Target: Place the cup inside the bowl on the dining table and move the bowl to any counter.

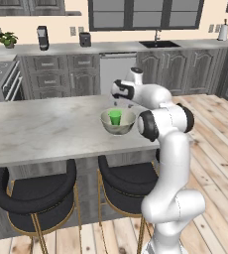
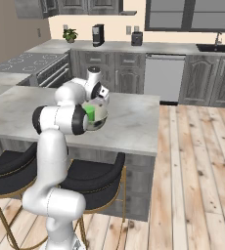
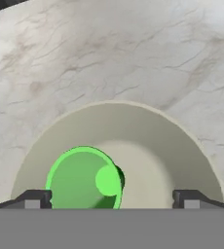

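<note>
The cup (image 3: pixel 84 177) is small, bright green and plain, with no handle, and it stands upright inside the bowl (image 3: pixel 148 141). The bowl is round and deep, pale cream inside and shiny grey outside (image 1: pixel 118 128). It sits on the veined marble surface (image 3: pixel 109 53). The fingers (image 3: pixel 36 198) are spread wide and hold nothing; the cup is below them, nearer to the left one.

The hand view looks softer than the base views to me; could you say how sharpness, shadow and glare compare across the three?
Hand view: slightly soft, the cup and bowl unevenly lit, no glare. Left base view: crisp, a faint sheen on the bowl's outside. Right base view: crisp, flat light, the arm hiding part of the bowl.
</note>
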